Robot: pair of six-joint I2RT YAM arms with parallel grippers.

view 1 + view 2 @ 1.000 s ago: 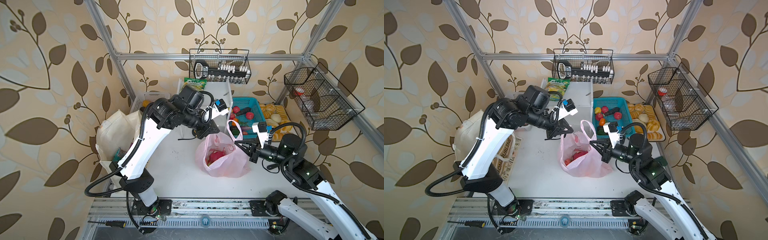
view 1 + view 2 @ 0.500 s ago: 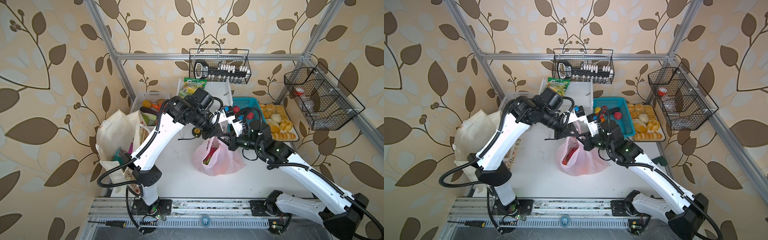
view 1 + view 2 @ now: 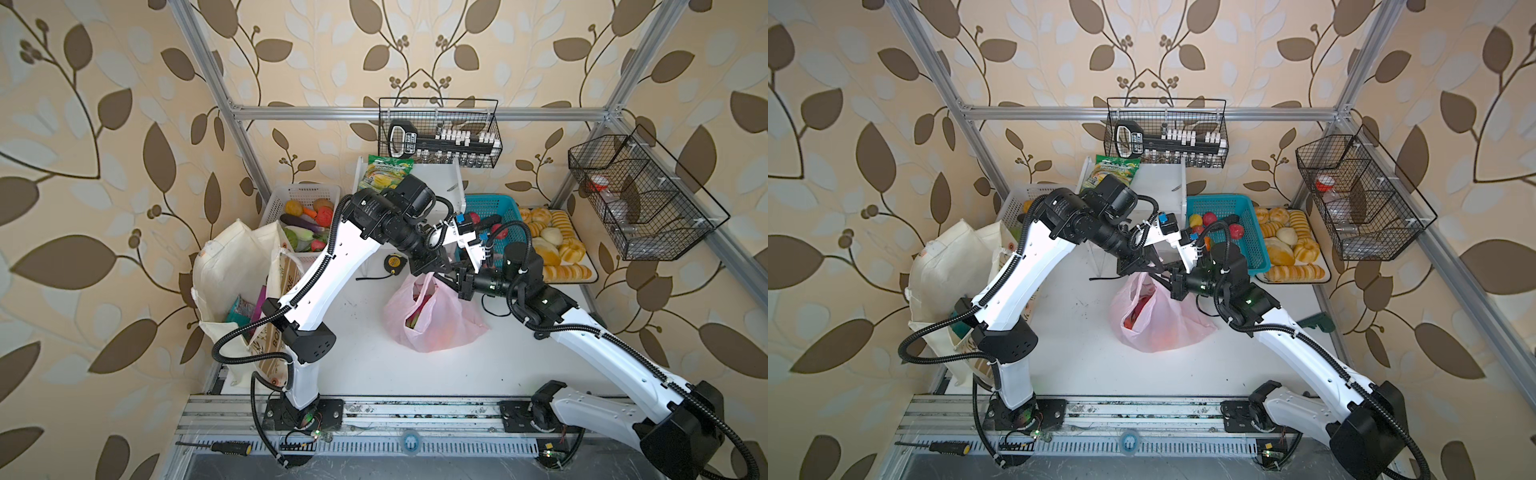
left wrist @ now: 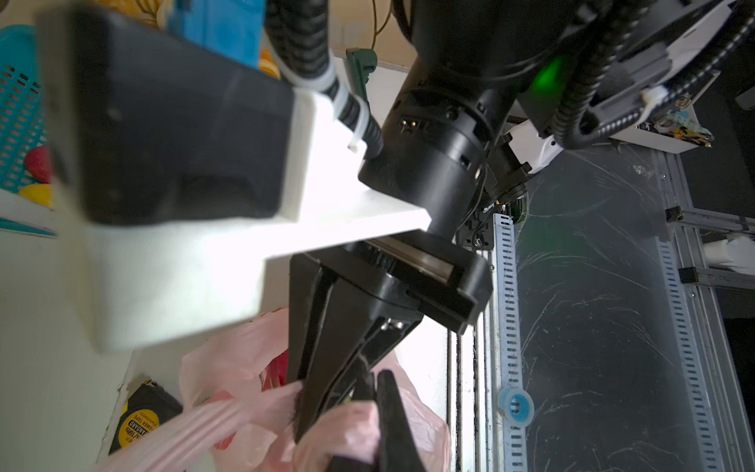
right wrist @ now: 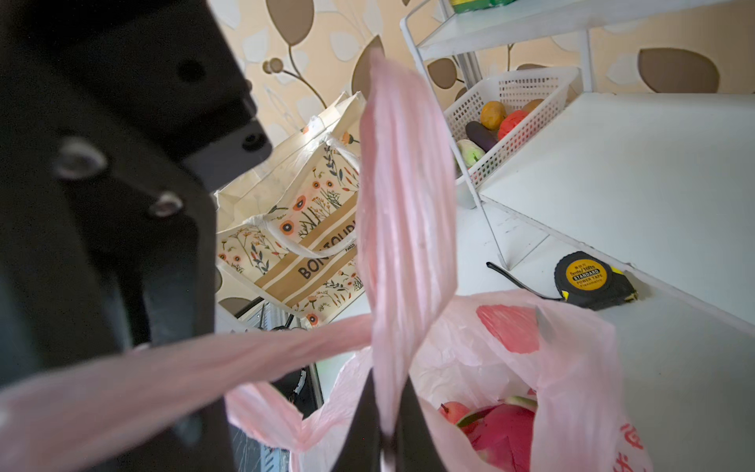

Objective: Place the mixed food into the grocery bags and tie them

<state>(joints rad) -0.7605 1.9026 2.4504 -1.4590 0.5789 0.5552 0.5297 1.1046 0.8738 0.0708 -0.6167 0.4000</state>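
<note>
- Now, you are on the tying step for the pink plastic bag (image 3: 432, 320). It sits mid-table with a magenta dragon fruit (image 5: 502, 429) and a small red fruit (image 5: 451, 408) inside.
- Your left gripper (image 4: 374, 396) is pinched tight on one handle of that bag. Your right gripper (image 5: 388, 400) is clamped narrow on the other handle, which rises upright from its jaws.
- In the right wrist view the two handles cross just above the bag's mouth. By my reading, your next move is to wrap one handle round the other and draw them apart. Keep both pinches firm, since thin film can slip or tear.
- The canvas tote (image 3: 232, 266) stands at the table's left edge, well apart from the bag, with a teal packet (image 3: 237, 312) showing in its mouth.
- In both top views the wrists cover the fingertips, so you cannot tell whether a knot is there yet.
- The left arm hides most of the tote's contents. No green can shows, and whether the tote's handles are tied is unclear.
- A few toy fruits (image 3: 1209, 217) sit in the blue basket (image 3: 1241, 203).
</note>
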